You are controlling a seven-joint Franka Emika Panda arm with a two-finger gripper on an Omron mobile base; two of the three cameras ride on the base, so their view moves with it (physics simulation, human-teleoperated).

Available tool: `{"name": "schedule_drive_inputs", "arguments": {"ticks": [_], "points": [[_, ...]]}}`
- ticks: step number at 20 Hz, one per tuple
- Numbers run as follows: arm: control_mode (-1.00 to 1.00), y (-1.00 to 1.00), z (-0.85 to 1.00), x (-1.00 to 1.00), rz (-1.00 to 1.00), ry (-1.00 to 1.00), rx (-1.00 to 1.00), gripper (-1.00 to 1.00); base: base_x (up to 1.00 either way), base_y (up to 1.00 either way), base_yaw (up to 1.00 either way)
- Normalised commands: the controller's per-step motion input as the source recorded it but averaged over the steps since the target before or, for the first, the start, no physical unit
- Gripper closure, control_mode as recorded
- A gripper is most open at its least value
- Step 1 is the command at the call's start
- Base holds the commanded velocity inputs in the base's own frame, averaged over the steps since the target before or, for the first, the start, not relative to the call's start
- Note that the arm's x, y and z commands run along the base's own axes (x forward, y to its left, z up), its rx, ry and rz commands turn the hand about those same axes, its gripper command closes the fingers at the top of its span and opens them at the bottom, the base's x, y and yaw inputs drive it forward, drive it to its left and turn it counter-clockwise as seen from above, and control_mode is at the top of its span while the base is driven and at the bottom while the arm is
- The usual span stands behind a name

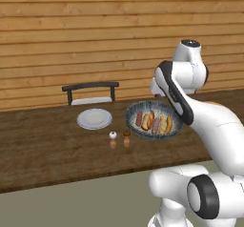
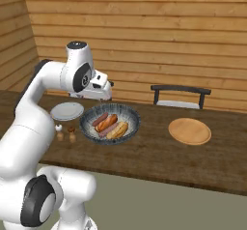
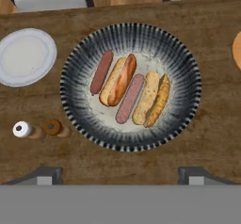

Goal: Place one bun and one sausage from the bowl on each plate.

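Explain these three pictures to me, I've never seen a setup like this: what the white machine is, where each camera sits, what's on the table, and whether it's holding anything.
The white machine is a robot arm on a base that can drive. Two pictures come from cameras on that base, behind the arm to its left and right. The third comes from a camera on the hand, looking straight down; the two dark tips of the gripper stand wide apart and hold nothing. On the wooden table lies a bowl with two sausages and two buns. Beside it are a light-grey plate, a wooden plate on the other side, and two small shakers. Chairs stand behind the table. Both plates are bare, so no food has been served yet.
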Motion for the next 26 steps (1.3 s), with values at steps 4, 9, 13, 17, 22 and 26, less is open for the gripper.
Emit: {"name": "schedule_drive_inputs", "arguments": {"ticks": [4,9,13,17,22,26], "points": [[-1.0,-0.38,-0.44,0.13,-0.1,0.0,0.0,-1.0,0.0,0.0,0.0],[-1.0,-0.3,-0.45,0.04,-0.09,0.01,0.0,-1.0,0.0,0.0,0.0],[-1.0,-0.27,-0.53,0.08,-0.09,0.01,0.0,-1.0,0.0,0.0,0.0],[-1.0,-0.06,-0.44,0.17,-0.07,0.05,0.0,-1.0,0.0,0.0,0.0],[-1.0,-0.04,-0.57,0.29,-0.04,0.01,0.0,-1.0,0.0,0.0,0.0],[-1.0,-0.08,-0.62,0.38,-0.01,0.0,0.0,-1.0,0.0,0.0,0.0]]}}
